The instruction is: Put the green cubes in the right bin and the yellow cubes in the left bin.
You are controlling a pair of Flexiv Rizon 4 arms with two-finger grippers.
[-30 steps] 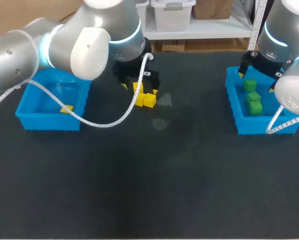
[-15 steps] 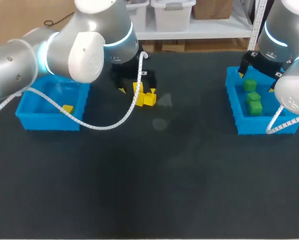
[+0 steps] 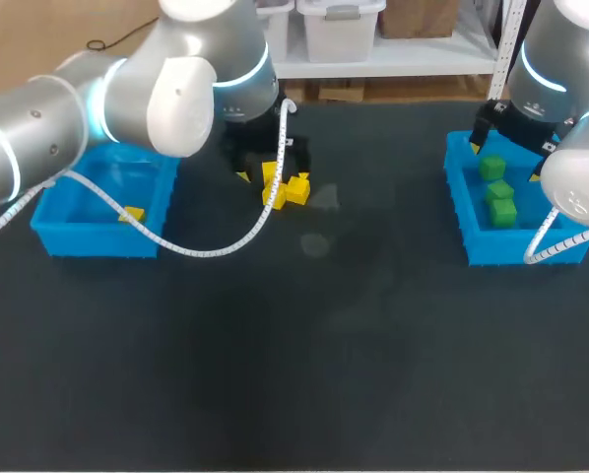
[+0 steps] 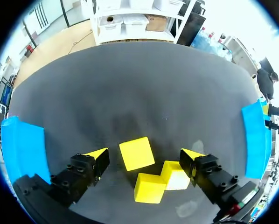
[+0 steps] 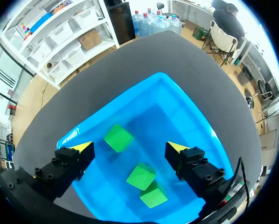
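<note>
Three yellow cubes (image 3: pixel 286 186) lie bunched on the dark table, under my left gripper (image 3: pixel 273 177). In the left wrist view the left gripper (image 4: pixel 147 155) hangs open above them: one yellow cube (image 4: pixel 136 153) sits between the fingers, two more yellow cubes (image 4: pixel 150 187) (image 4: pixel 176 175) touch each other closer to the wrist. Another yellow cube (image 3: pixel 131 214) lies in the left blue bin (image 3: pixel 73 234). My right gripper (image 5: pixel 129 148) is open over the right blue bin (image 3: pixel 474 241), which holds three green cubes (image 3: pixel 499 190), also seen as green cubes (image 5: pixel 140 176) in the right wrist view.
The left arm's white cable (image 3: pixel 211 243) droops over the table between the left bin and the yellow cubes. Two pale smudges (image 3: pixel 317 221) mark the mat right of the cubes.
My left gripper has shifted slightly away from me over the yellow cubes, staying open. The right arm and the green cubes have not moved.
</note>
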